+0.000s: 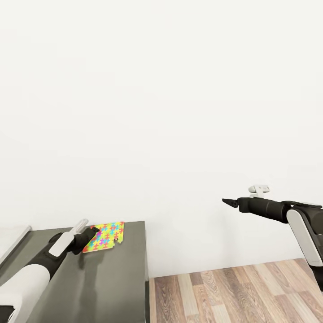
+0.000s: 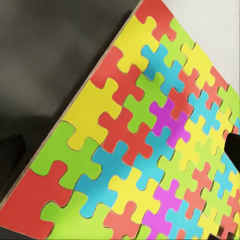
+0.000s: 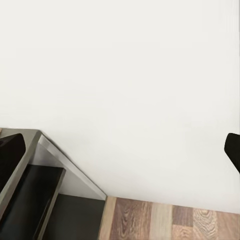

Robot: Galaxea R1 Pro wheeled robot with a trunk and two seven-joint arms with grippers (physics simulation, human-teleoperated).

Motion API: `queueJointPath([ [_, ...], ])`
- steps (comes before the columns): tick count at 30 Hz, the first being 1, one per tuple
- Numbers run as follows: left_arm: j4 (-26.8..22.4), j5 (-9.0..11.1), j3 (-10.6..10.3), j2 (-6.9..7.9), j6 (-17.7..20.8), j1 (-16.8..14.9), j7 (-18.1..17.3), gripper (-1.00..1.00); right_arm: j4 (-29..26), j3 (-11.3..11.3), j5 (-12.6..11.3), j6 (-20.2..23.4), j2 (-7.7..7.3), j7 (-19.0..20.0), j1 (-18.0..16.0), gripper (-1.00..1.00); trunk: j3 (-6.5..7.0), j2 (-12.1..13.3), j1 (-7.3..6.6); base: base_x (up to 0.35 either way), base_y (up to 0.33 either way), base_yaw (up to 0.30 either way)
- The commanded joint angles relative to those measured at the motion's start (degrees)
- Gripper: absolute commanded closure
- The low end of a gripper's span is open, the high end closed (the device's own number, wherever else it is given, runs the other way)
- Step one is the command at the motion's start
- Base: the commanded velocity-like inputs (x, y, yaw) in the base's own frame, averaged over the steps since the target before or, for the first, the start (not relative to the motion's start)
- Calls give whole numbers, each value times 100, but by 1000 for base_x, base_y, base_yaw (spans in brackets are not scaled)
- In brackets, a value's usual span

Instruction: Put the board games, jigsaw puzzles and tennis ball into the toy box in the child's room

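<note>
One jigsaw puzzle (image 1: 106, 236), a thin sheet of yellow, red, blue and green pieces with a notched corner, lies near the far edge of the table's dark grey top (image 1: 112, 278). My left gripper (image 1: 91, 235) is at the puzzle's near-left edge. In the left wrist view the puzzle (image 2: 145, 145) is very close, with the fingers wide apart: one fingertip (image 2: 232, 145) over the sheet, the other at its edge. My right gripper (image 1: 229, 202) hangs in the air to the right, over the floor, fingers apart and holding nothing.
A blank white wall (image 1: 161, 98) rises right behind the table. Wooden floor (image 1: 233, 291) lies right of the table's side edge. A pale grey edge (image 1: 13, 242) shows at far left. The right wrist view catches a grey-framed dark furniture corner (image 3: 35, 190).
</note>
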Motion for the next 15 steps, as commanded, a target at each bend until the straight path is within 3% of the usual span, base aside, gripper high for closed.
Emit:
queueJointPath([
  [1, -18, 59, -40, -4, 6, -8, 51, -100, -2, -6, 49, 22, 0, 59, -5, -100, -7, -4, 0, 0, -24, 0],
  [10, -52, 59, -239, -158, 14, -50, 47, -100, -2, -2, 49, 22, 0, 59, 3, -100, -7, -4, 0, 0, -8, 0],
  [15, -175, 59, -264, -396, 19, -97, 49, -100, -2, 9, 49, 22, 1, 59, 3, -100, -7, -4, 0, 0, 0, 0],
])
